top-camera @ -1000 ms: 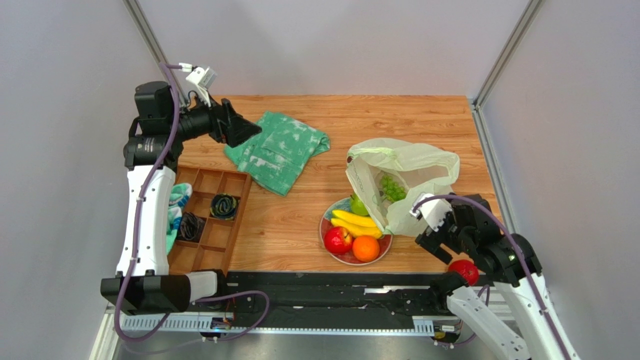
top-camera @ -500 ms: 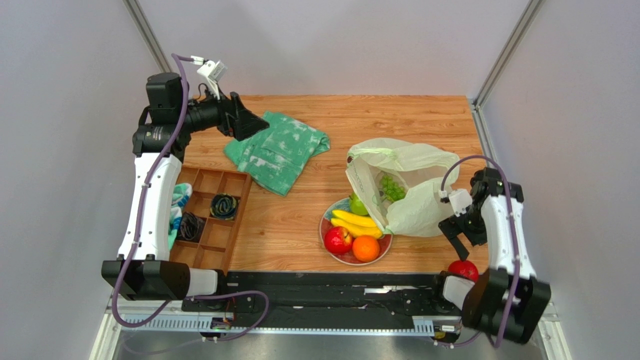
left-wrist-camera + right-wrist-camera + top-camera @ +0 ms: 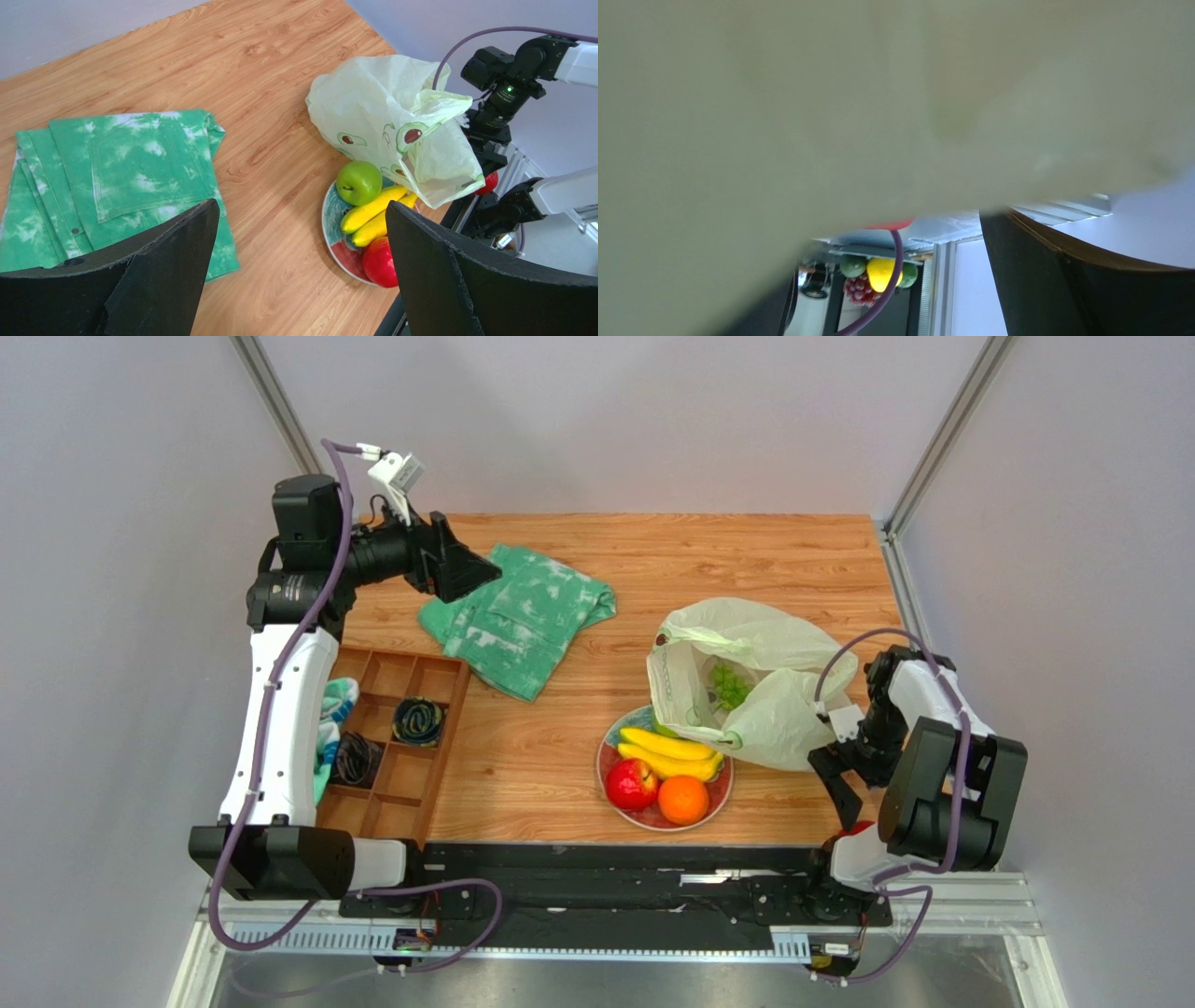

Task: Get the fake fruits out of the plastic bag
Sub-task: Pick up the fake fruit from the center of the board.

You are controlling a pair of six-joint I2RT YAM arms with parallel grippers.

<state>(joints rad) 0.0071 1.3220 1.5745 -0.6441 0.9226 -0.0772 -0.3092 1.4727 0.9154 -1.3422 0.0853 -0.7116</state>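
My overhead view sits above and behind the arm bases, looking down on the whole worktop (image 3: 673, 560), the plastic bag (image 3: 751, 672) right of centre. My left wrist view looks from well away, past its own fingers (image 3: 154, 273), towards that bag. My right wrist view is so near the bag that blurred film fills most of it. Overhead and left wrist share the bag and the green cloth (image 3: 519, 616) well left of it.

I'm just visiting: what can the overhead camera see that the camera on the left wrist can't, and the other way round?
Only the overhead view shows the wooden divider tray, the green grapes inside the plastic bag and the orange on the plate. Only the left wrist view clearly shows the green apple on that plate and the avocado prints on the bag. Both show the green-and-white cloth, the bag, the bananas and a red fruit on the plate.
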